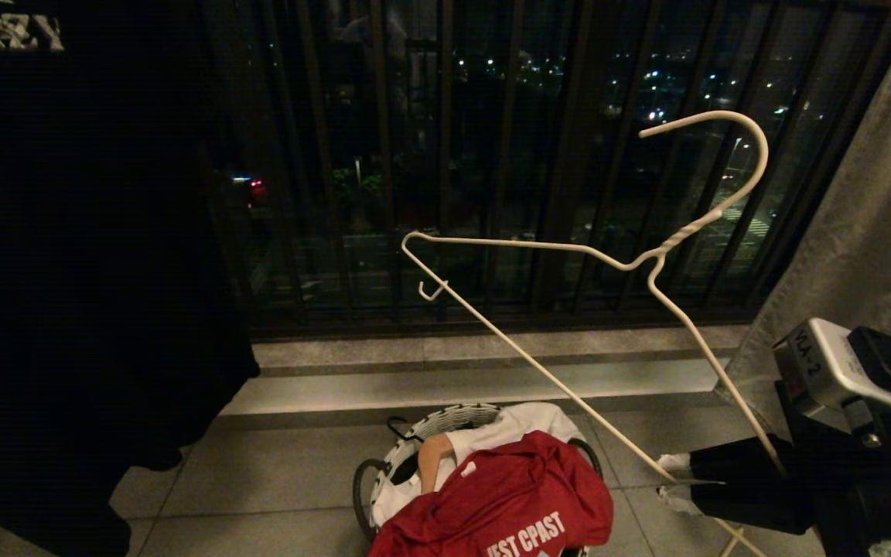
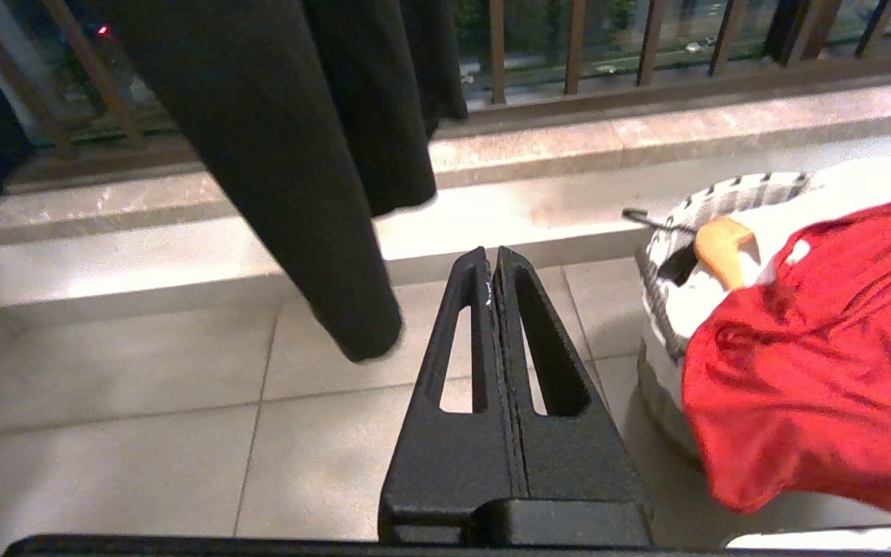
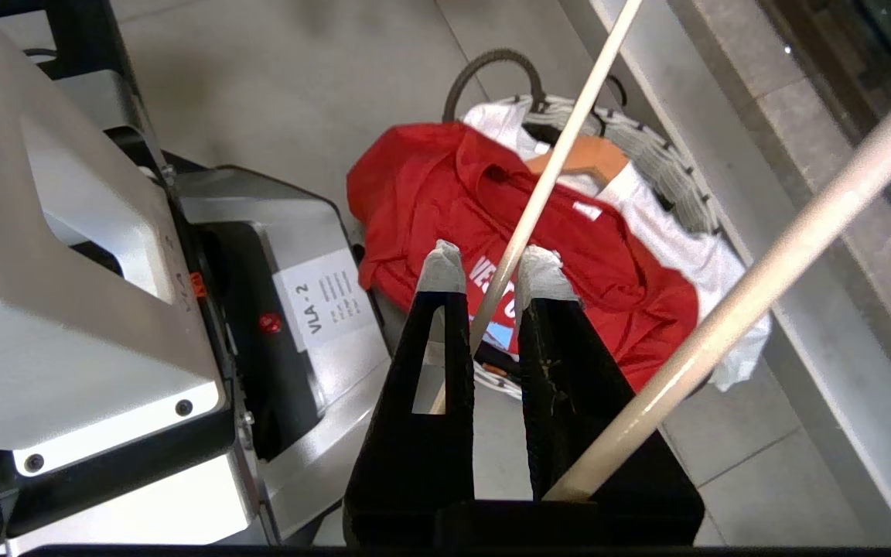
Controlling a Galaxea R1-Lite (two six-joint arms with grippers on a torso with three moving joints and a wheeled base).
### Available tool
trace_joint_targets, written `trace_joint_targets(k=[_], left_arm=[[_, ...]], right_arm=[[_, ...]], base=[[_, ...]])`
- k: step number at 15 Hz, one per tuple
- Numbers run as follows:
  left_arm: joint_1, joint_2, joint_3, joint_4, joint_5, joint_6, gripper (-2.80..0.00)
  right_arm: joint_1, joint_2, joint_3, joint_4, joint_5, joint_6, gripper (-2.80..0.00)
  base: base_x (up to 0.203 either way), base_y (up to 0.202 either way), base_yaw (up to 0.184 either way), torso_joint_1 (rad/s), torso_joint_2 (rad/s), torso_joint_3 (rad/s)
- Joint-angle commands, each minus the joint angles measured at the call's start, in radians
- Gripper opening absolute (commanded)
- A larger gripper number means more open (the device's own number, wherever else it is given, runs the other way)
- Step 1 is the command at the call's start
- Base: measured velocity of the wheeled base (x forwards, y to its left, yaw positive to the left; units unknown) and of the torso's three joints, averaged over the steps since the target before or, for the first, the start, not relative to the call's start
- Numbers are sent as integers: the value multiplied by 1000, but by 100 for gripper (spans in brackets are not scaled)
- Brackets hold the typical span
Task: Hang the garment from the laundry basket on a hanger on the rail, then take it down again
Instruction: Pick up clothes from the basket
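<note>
Right gripper (image 1: 670,476) fingers pinch the hanger (image 1: 569,255) — hook up-right; left gripper (image 2: 496,263) fingers pressed together.

We see a red T-shirt (image 1: 511,495) with white lettering at lower centre, a white woven basket (image 1: 445,424) patterned dark, a white wire hanger (image 1: 569,255), a black garment (image 1: 66,271) at left, and grey floor tiles (image 1: 275,480).
</note>
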Motion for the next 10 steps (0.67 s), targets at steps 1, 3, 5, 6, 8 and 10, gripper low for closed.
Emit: trace_joint_targets(k=[1,3,5,6,8,10], left_arm=[[0,1,0,0,0,0,-280],[0,0,0,0,0,0,-280],[0,0,0,0,0,1,-280],[0,1,0,0,0,2,-280],[0,1,0,0,0,0,-280],[0,1,0,0,0,2,-280]], right_arm=[[0,-3,0,1,3,-2,-280],[0,-6,0,1,3,-3,-280],[0,-7,0,1,3,-2,-280],[0,-9,0,1,3,-2,-280],[0,-9,0,1,3,-2,-280],[0,-7,0,1,2,0,-280]], base=[[0,0,0,-26,354,333],[0,0,0,-7,163,157],[0,0,0,0,60,45],[0,0,0,-2,26,32],[0,0,0,0,0,0],[0,0,0,0,0,0]])
